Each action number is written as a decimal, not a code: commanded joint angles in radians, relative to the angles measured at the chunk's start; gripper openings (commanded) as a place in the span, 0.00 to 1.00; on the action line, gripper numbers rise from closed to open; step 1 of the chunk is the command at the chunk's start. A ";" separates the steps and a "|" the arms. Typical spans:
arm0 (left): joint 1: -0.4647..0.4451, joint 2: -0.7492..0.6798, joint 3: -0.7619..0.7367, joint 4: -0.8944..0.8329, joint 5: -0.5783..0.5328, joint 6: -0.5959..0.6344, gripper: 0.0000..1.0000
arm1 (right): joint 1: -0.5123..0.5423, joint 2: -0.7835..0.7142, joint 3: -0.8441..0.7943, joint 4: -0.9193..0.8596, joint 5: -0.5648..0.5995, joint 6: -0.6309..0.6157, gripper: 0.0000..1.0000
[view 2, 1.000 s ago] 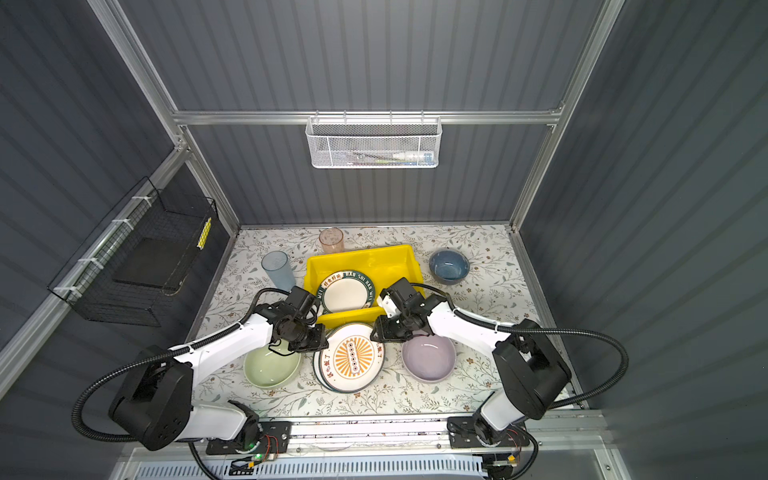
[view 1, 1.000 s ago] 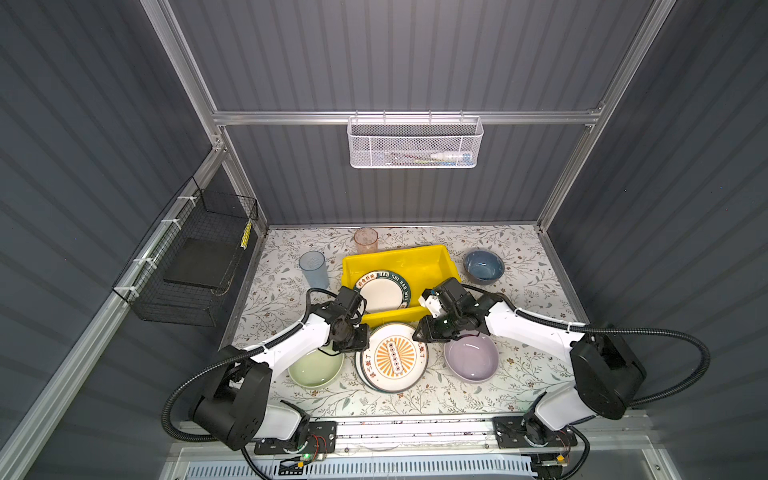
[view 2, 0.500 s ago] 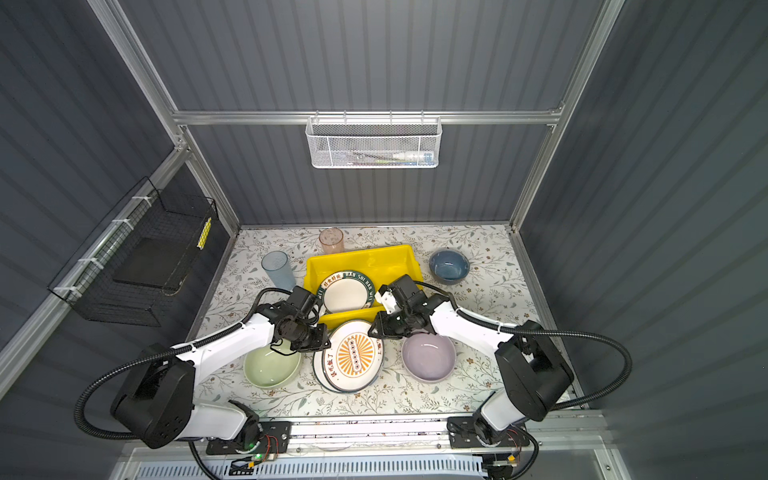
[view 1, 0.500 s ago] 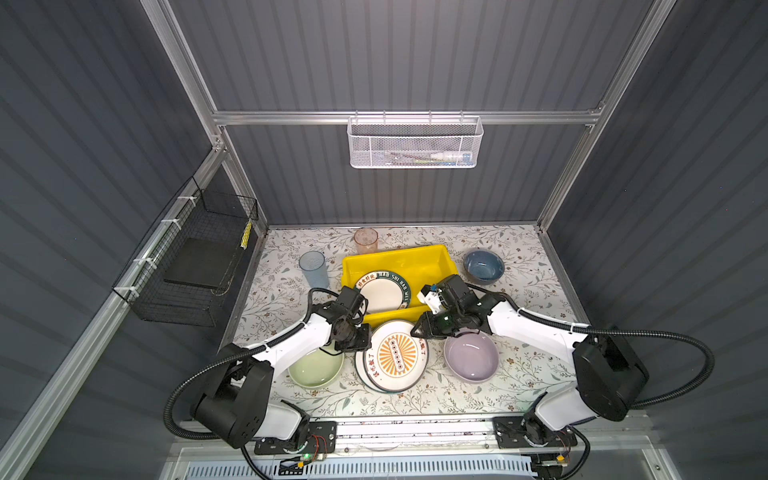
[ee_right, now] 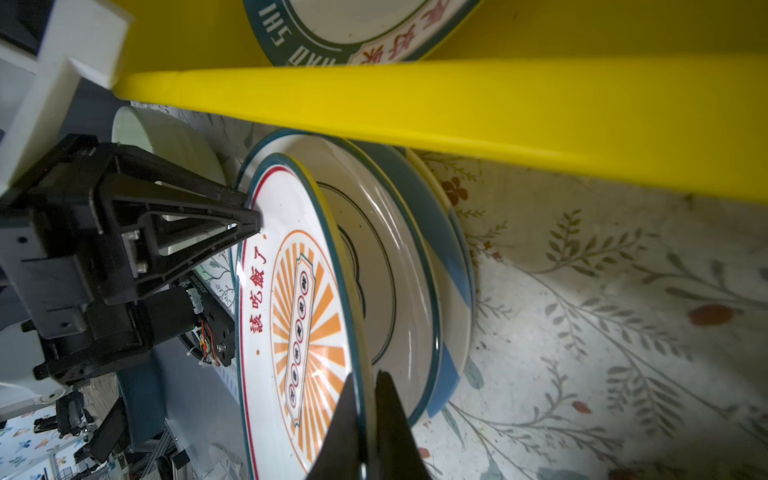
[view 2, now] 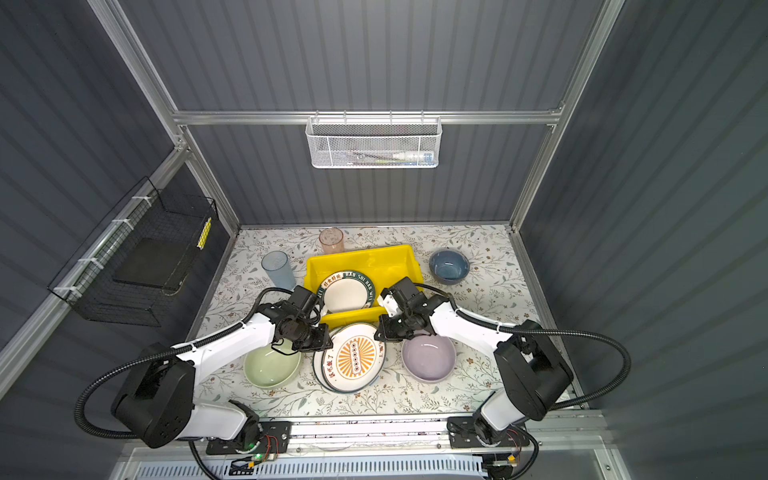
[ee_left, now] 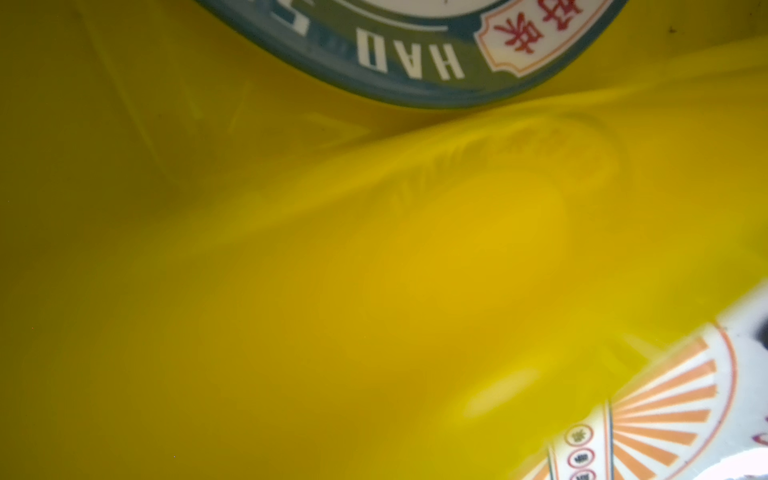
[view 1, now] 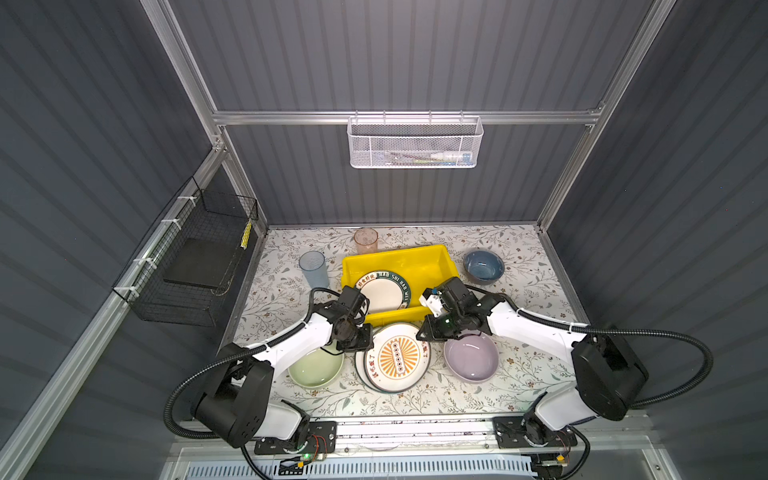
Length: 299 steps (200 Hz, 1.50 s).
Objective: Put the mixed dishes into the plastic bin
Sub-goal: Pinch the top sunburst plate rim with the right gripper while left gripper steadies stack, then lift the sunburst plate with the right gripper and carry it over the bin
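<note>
- Now, lowest in both top views, three dishes sit in a row on the flowered tabletop (view 1: 278,299). A round pale green bowl (view 1: 316,368) is at the left and a round lilac bowl (view 1: 471,359) at the right. Between them a round orange sunburst plate (view 1: 397,353) tops a stack that ends in a blue-and-white striped plate (ee_right: 446,382).
- The sunburst plate rides tilted, its edge clear of the plate beneath. We judge that this gap is what lets fingers get under so flat a rim.
- Our right gripper (ee_right: 366,376) is pressed together on that rim, one finger over it and one under, at the plate's upper right edge in a top view.
- Our left gripper (ee_right: 251,218) meets the opposite edge. One finger lies on the rim's face and its partner is hidden beneath; with the plate raised there, we judge it pinched too. Holds on opposite sides should keep a wide plate level.
- Just above the grippers in the frame lies the bright yellow rectangular plastic bin (view 1: 436,259), its front wall right beside the held plate. A green-rimmed lettered plate (view 1: 384,291) is already inside, toward the left.
- Farthest up, a blue translucent tumbler (view 1: 312,268), a pink translucent tumbler (view 1: 365,241) and a round blue bowl (view 1: 483,266) stand outside the bin, so we judge most of the task is left.
</note>
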 commanded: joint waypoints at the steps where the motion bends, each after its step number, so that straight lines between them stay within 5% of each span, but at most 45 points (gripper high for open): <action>1: -0.010 -0.024 0.039 -0.065 0.038 -0.004 0.27 | -0.002 -0.017 0.011 -0.003 -0.024 -0.021 0.04; 88: -0.010 -0.147 0.197 -0.238 -0.153 -0.015 0.33 | -0.051 -0.112 0.046 -0.134 -0.009 -0.101 0.00; 152: -0.009 -0.139 0.317 -0.372 -0.394 -0.022 0.51 | -0.183 -0.182 0.094 -0.172 -0.070 -0.167 0.01; 208: -0.005 -0.050 0.344 -0.327 -0.496 -0.023 0.45 | -0.252 -0.151 0.218 -0.186 0.008 -0.183 0.00; 299: 0.088 0.061 0.356 -0.240 -0.407 0.056 0.37 | -0.267 0.126 0.483 -0.124 0.207 -0.146 0.00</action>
